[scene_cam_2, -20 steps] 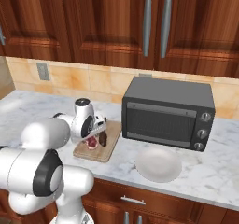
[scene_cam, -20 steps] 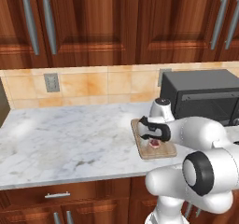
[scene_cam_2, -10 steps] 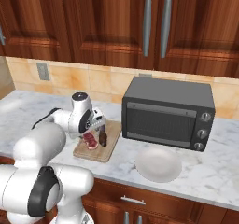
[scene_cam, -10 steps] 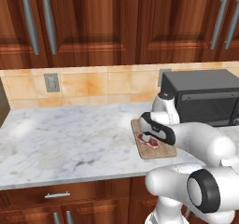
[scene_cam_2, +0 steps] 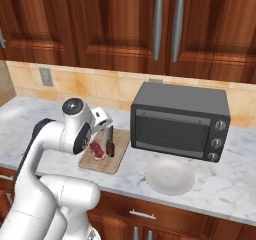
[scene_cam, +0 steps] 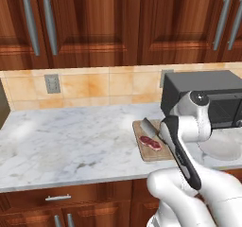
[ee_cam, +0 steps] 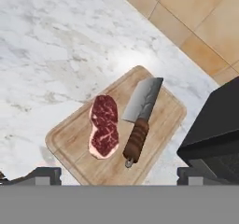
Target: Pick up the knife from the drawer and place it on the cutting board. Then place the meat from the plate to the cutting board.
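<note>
The cutting board (ee_cam: pixel 161 121) lies on the marble counter beside the toaster oven. On it rest the knife (ee_cam: pixel 139 120), blade toward the wall, and the meat (ee_cam: pixel 103 126) just to its left, the two apart. From the base views the same board (scene_cam_2: pixel 106 163) carries the meat (scene_cam_2: pixel 96 150) and the knife (scene_cam_2: pixel 109 143). My gripper (ee_cam: pixel 119 176) hovers above the board's near edge, open wide, with nothing between its fingertips (ee_cam: pixel 46 175). The plate (scene_cam_2: pixel 170 175) sits bare in front of the oven. A drawer (scene_cam: pixel 58 198) under the counter is shut.
A dark toaster oven (scene_cam_2: pixel 180 120) stands right of the board, close to the hand. Tall wooden cabinet doors (scene_cam: pixel 94 22) hang overhead. Open marble counter (scene_cam: pixel 66 141) stretches to the left of the board (scene_cam: pixel 152 151). An outlet (scene_cam: pixel 52 83) sits on the tiled backsplash.
The jaws have spread fully open and the hand has lifted back from the board. The meat stays lying on the board beside the knife.
</note>
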{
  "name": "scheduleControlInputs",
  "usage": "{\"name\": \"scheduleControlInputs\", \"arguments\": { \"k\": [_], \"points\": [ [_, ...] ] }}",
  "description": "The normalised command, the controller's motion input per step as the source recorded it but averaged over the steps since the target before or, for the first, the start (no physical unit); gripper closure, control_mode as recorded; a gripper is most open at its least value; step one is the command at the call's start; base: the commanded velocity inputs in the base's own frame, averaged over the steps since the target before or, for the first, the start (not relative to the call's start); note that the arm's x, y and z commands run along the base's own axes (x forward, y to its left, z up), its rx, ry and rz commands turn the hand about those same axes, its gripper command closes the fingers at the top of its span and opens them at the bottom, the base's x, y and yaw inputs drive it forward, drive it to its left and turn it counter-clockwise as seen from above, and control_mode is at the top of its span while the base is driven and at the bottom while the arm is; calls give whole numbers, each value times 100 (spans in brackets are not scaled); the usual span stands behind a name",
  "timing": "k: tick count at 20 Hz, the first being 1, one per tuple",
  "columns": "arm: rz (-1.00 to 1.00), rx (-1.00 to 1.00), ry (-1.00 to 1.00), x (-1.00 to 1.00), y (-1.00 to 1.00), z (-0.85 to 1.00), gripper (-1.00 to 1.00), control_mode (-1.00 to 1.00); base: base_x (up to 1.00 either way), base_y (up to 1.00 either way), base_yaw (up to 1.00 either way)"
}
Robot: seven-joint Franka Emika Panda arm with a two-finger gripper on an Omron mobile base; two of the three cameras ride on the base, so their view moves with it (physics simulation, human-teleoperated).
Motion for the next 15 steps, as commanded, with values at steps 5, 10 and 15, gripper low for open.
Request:
{"name": "scheduleControlInputs", "arguments": {
  "k": [5,10,15],
  "points": [
    [-1,3,-19,-100,-16,100,-100,-100,0,0,0],
    [-4,12,-2,-100,-15,100,-100,-100,0,0,0],
    [-11,6,-20,-100,-27,60,-100,-100,0,0,0]
  ]
}}
